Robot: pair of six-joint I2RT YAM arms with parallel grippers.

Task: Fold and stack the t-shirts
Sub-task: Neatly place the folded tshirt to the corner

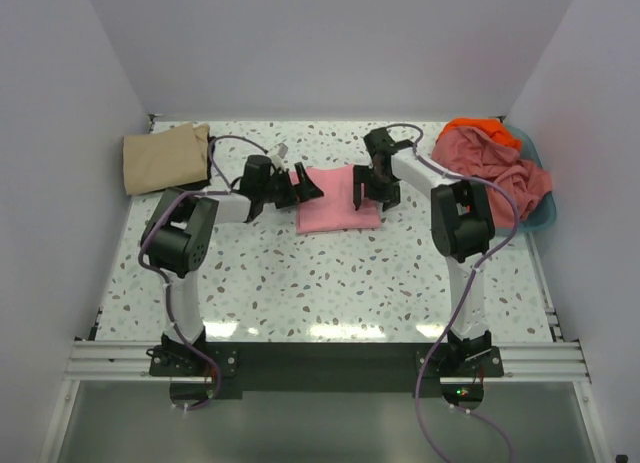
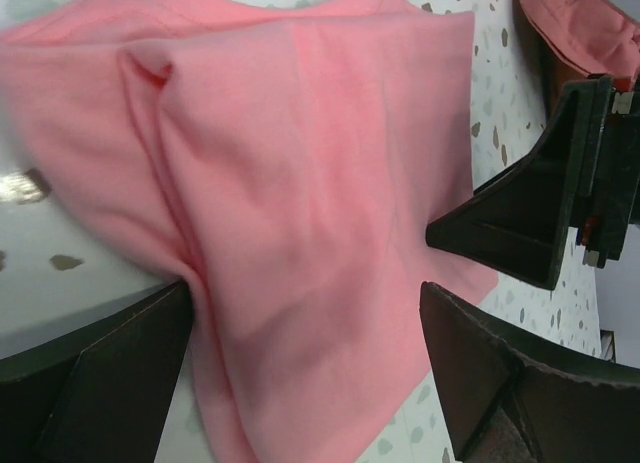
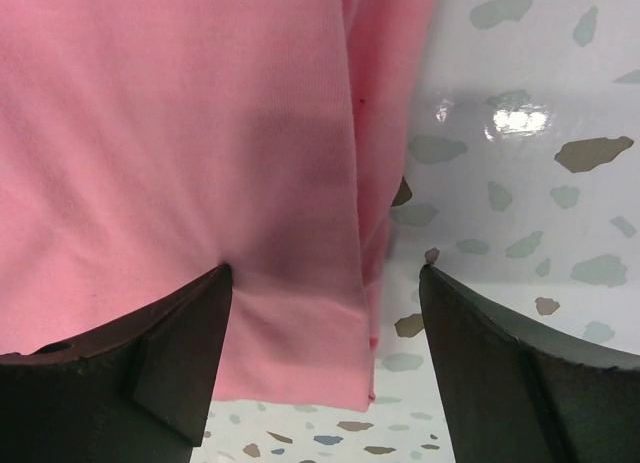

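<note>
Left fingers (image 2: 100, 383) and right fingers (image 3: 520, 383) were both spread wide and held nothing. They were poised at opposite edges of the light pink t-shirt (image 1: 335, 215), which lay part-folded in the middle of the counter (image 1: 300, 283). Its left side looked rumpled, so closing there would likely pinch only the top layer and drag the fold apart. With the arms so near each other, an inward sweep risked a collision.

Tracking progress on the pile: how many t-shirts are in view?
4: tan one folded far left, pink one centre, dusty pink and orange heaped in the blue basket; more may hide beneath.
</note>
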